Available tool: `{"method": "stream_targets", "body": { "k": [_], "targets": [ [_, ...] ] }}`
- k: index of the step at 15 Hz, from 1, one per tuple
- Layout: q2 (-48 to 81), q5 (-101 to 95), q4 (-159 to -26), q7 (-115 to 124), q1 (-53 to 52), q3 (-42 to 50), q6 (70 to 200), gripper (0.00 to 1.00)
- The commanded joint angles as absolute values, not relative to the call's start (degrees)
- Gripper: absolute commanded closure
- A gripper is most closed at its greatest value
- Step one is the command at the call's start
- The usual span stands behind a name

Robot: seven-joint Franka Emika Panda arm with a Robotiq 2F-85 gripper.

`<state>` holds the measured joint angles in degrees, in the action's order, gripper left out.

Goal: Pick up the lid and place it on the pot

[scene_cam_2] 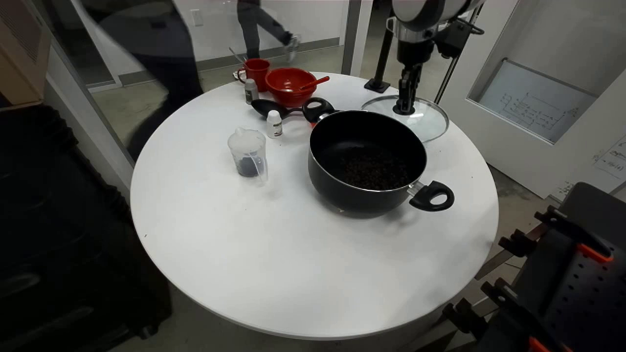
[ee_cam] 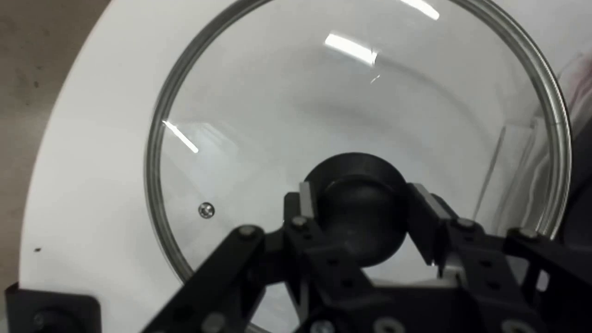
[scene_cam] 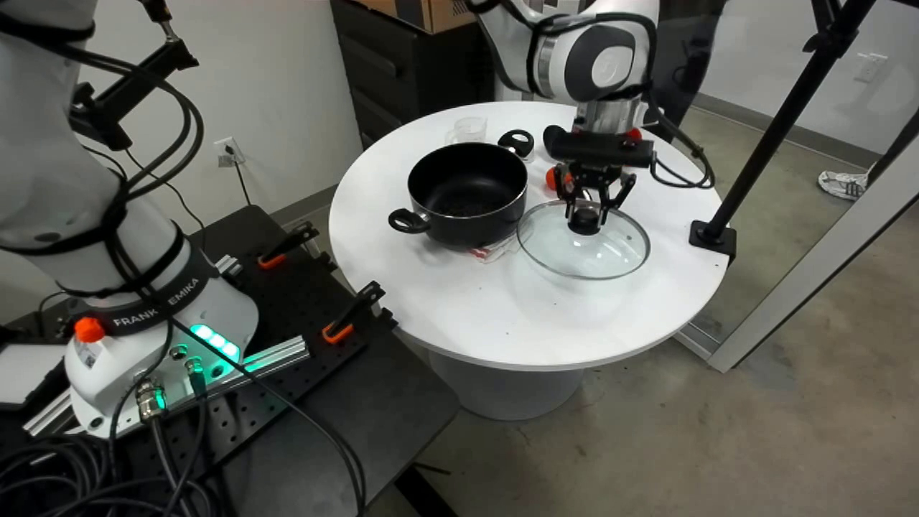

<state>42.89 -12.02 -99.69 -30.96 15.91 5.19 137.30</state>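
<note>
The round clear glass lid with a thin metal rim [scene_cam: 583, 253] is grasped at its black knob [ee_cam: 360, 226] by the black fingers [ee_cam: 425, 224]. It is seen just beside the round black two-handled pot [scene_cam_2: 359, 201], toward the edge of the round white worktop [scene_cam: 445, 301] where a black pole [scene_cam: 785, 118] is mounted; the lid is raised, but whether lid and pot touch cannot be told. Between them a red-and-white item [scene_cam: 492, 251] is mostly covered and cannot be identified. In both exterior views a clear plastic measuring cup [scene_cam_2: 247, 146] is seen near the pot. Toward the far edge in an exterior view, a red bowl [scene_cam_2: 289, 99] with a red-handled utensil [scene_cam_2: 317, 82], a red mug [scene_cam_2: 257, 73], two small bottles [scene_cam_2: 274, 125] and a black spoon-shaped utensil [scene_cam_2: 268, 107] are gathered. A round orange thing [scene_cam: 551, 178] is partly hidden behind the fingers. The pot's dark granular contents [scene_cam_2: 374, 168] are hard to make out. In the wrist view the lid's rim is cut off at the top.
</note>
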Motion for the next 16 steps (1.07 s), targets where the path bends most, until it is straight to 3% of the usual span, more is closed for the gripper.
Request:
{"method": "stream_targets", "body": {
  "k": [1,8,16],
  "targets": [
    [39.5,-12.8,-96.2,-26.2,13.1,5.6,132.9,0.75],
    [38.4,-12.6,-92.2,-22.1,11.1,5.5,131.8,0.75],
    [33.0,-12.4,-87.0,-25.7,9.2,2.4,119.0,0.75]
  ]
}}
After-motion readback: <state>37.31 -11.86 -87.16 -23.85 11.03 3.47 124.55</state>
